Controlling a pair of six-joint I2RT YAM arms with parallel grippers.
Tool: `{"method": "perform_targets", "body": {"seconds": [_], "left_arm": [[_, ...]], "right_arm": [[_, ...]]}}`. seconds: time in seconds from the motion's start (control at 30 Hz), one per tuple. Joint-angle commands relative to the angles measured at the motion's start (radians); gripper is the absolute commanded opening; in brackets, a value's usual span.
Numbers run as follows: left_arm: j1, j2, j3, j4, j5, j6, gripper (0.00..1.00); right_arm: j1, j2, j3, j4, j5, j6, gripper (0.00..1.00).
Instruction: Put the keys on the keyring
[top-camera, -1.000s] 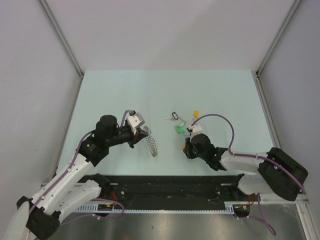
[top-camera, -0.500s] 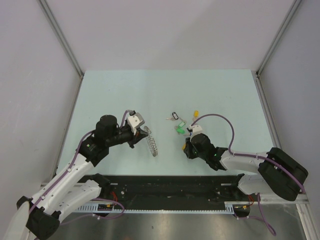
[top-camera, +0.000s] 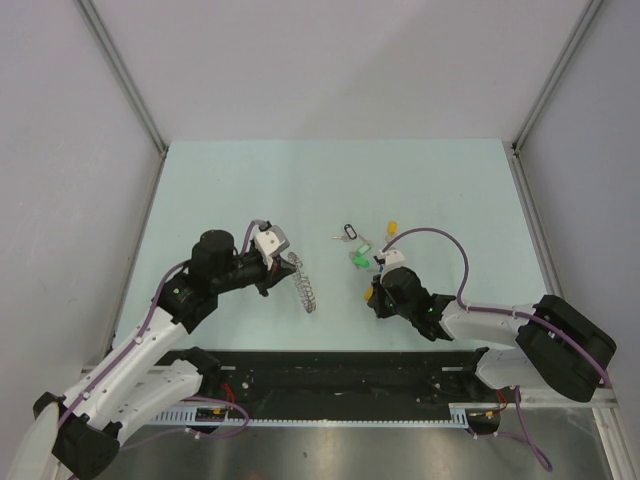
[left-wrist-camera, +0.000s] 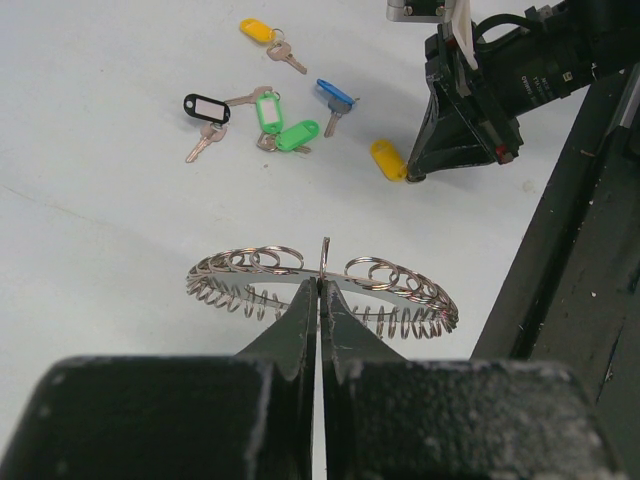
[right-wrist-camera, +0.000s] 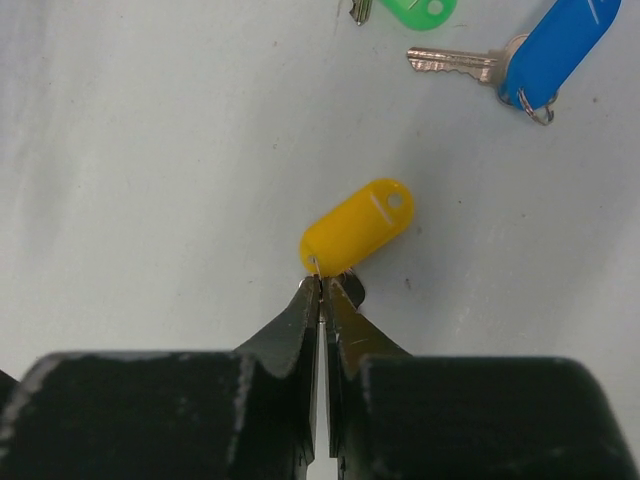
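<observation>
A: Status, left end effector (left-wrist-camera: 321, 282)?
B: Clamped hard on the near rim of the large silver coiled metal keyring (left-wrist-camera: 390, 278), left of centre over the pale surface (top-camera: 220, 190). Can't tell if the ring touches down.
A: And the right end effector (right-wrist-camera: 322, 285)?
B: Jaws almost together, tips nipping the near end of the yellow plastic key tag (right-wrist-camera: 356, 228). The tag lies flat on the surface, right of the ring and apart from it. Its blade is hidden.
A: Other keys?
B: The blue-tagged key (right-wrist-camera: 560, 45), green-tagged keys (left-wrist-camera: 285, 125), black-tagged one (left-wrist-camera: 207, 108) and second yellow one (left-wrist-camera: 257, 30) lie loose, farther out.
A: Handling?
B: The tag is light, smooth plastic, so it will likely pivot or slip in a tip pinch. A hold flat across its middle would be safer. The ring looks stiff with springy coils. The rim grip seems sound.
</observation>
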Motion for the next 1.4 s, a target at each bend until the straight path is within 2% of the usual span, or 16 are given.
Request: {"method": "perform_targets", "body": {"seconds": [0.0,0.2,0.43,0.67,0.93,1.13,1.27,1.37], "left_arm": [[-0.005,-0.010,0.000,0.056,0.030,-0.006,0.00],[-0.005,-0.008,0.002,0.054,0.029,-0.006,0.00],[-0.005,-0.001,0.007,0.050,0.047,-0.003,0.00],[-0.005,-0.011,0.004,0.048,0.024,0.007,0.00],[-0.007,-0.017,0.004,0.045,0.000,0.011,0.00],[-0.005,-0.019,0.004,0.045,-0.011,0.010,0.00],[-0.005,-0.024,0.003,0.047,-0.025,0.011,0.00],[-0.005,-0.025,0.002,0.045,-0.031,0.011,0.00]], "right_arm": [[0.001,-0.014,0.029,0.004,0.001,0.004,0.02],[0.001,-0.060,0.062,-0.043,-0.026,-0.044,0.00],[-0.019,-0.114,0.144,-0.222,-0.121,-0.153,0.00],[-0.051,-0.007,0.304,-0.468,-0.197,-0.237,0.00],[-0.059,0.127,0.452,-0.674,-0.185,-0.334,0.00],[-0.060,0.202,0.529,-0.688,-0.168,-0.374,0.00],[-0.106,0.185,0.581,-0.684,-0.129,-0.407,0.00],[-0.127,0.170,0.627,-0.752,-0.091,-0.441,0.00]]}}
